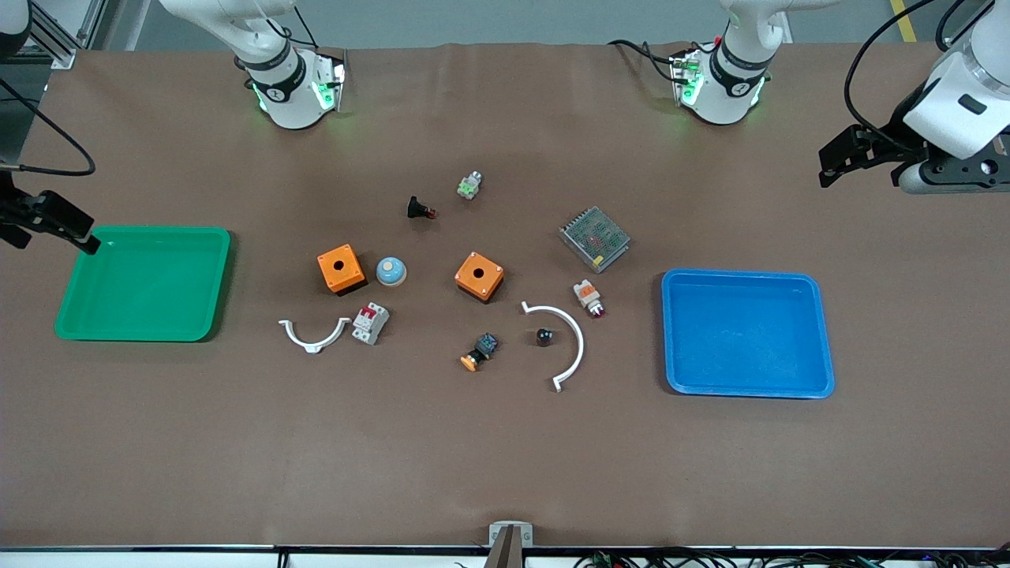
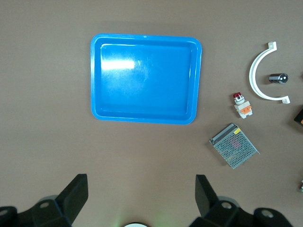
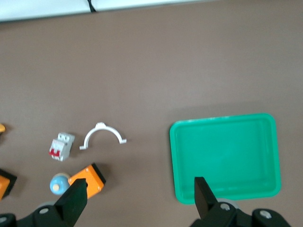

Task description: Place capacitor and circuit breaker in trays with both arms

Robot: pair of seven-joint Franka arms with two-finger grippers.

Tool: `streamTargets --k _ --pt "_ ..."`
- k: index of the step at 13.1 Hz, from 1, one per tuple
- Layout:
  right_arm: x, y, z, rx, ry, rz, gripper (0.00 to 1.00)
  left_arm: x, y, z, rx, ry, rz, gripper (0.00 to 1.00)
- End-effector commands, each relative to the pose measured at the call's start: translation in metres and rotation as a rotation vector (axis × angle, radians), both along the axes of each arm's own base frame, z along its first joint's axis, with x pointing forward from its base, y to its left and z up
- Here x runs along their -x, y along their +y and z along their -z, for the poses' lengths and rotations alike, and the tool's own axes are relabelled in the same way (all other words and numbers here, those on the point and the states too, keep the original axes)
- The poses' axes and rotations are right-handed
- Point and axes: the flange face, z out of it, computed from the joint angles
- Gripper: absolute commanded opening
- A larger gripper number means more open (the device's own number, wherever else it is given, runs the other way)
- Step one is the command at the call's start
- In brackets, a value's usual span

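Observation:
The capacitor (image 1: 544, 336) is a tiny black cylinder lying inside the curve of a large white bracket (image 1: 570, 341); it also shows in the left wrist view (image 2: 278, 78). The circuit breaker (image 1: 370, 323) is a light-grey block with a red switch, lying beside a small white bracket (image 1: 314, 336); it also shows in the right wrist view (image 3: 61, 146). My left gripper (image 1: 838, 162) (image 2: 141, 184) is open and empty, up over bare table at the left arm's end. My right gripper (image 1: 51, 235) (image 3: 139, 185) is open and empty, up by the green tray's outer edge.
A green tray (image 1: 142, 230) lies at the right arm's end and a blue tray (image 1: 742, 274) at the left arm's end. Between them lie two orange boxes (image 1: 341, 268) (image 1: 479, 276), a blue dome (image 1: 390, 271), a metal mesh box (image 1: 594, 238), a lamp part (image 1: 589, 297) and small button parts.

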Motion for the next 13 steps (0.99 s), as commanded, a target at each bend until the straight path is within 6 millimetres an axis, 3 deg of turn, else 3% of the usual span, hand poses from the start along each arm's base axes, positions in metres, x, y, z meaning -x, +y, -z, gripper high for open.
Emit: streamTargets --k 1,2,4,5,7,9,10,13 --pt "0.004 -0.002 -0.003 0.014 0.007 -0.006 1.00 -0.007 0.001 0.000 0.005 0.017 0.023 1.00" --pt "0.004 -0.001 -0.006 0.013 0.001 -0.007 1.00 -0.008 -0.002 -0.003 0.006 0.009 0.028 1.00" --pt "0.014 -0.002 -0.022 0.012 -0.022 -0.009 1.00 -0.031 -0.012 0.015 0.014 0.034 0.048 1.00" --pt "0.016 -0.002 -0.023 0.011 -0.014 -0.008 1.00 -0.048 -0.019 0.035 0.019 0.064 0.063 1.00" --pt "0.015 -0.001 -0.022 0.010 -0.014 -0.010 1.00 -0.069 -0.063 0.075 0.040 0.063 0.110 1.00" --pt "0.014 0.009 -0.018 0.000 -0.005 -0.013 1.00 -0.086 -0.119 0.127 0.055 0.060 0.139 1.00" --pt "0.011 0.021 -0.009 -0.002 0.011 -0.028 0.99 -0.095 -0.143 0.161 0.060 0.071 0.122 1.00" --pt "-0.021 0.058 0.056 -0.062 0.100 0.045 1.00 -0.107 -0.213 0.251 0.074 0.045 0.120 1.00"
